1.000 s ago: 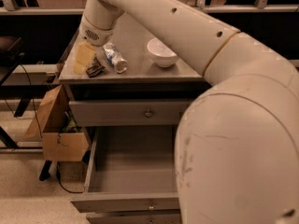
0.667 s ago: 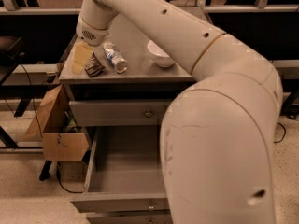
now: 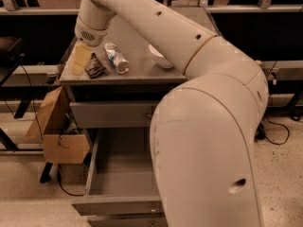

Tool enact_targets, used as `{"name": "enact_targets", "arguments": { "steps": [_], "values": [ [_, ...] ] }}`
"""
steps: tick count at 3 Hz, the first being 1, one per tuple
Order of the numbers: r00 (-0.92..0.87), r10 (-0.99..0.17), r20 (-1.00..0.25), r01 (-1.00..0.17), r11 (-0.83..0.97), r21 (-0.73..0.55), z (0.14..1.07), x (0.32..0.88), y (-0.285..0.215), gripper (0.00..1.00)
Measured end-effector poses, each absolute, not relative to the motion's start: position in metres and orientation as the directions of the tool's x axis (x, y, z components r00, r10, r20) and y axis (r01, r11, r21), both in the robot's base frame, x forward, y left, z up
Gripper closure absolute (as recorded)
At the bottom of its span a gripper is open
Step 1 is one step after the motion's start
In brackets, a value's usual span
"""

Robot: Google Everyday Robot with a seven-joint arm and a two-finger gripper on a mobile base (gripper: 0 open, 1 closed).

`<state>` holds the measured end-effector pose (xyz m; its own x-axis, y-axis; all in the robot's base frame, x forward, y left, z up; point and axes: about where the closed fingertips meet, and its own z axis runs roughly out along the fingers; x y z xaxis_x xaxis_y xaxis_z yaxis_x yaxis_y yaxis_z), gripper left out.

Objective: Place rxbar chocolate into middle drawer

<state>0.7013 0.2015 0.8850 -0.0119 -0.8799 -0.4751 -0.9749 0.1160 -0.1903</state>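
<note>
The rxbar chocolate (image 3: 94, 66), a small black wrapper, lies on the grey cabinet top (image 3: 137, 74) near its front left corner. My gripper (image 3: 80, 59), at the end of the large white arm, hangs down over the left edge of the top, just left of the bar and close beside it. I cannot tell whether it touches the bar. The middle drawer (image 3: 102, 205) is pulled out wide below, and its grey box shows nothing in the part I can see. My arm hides its right half.
A clear plastic bottle (image 3: 116, 58) with a blue-white label lies right of the bar. A white bowl (image 3: 157, 59) stands further right, partly behind my arm. The top drawer (image 3: 111, 114) is shut. An open cardboard box (image 3: 57, 136) stands on the floor at the left.
My arm has swung to the left and now covers the right half of the view and most of the bowl. The gripper stays by the bar; bar and bottle have not moved.
</note>
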Motion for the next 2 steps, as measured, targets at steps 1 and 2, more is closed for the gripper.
{"name": "enact_targets", "arguments": {
  "steps": [1, 2],
  "values": [
    [0.023, -0.879, -0.475, -0.979, 0.076, -0.187, 0.879, 0.705, 0.206, 0.0],
    [0.065, -0.886, -0.46, -0.98, 0.029, -0.194, 0.87, 0.718, 0.205, 0.0]
  ]
}}
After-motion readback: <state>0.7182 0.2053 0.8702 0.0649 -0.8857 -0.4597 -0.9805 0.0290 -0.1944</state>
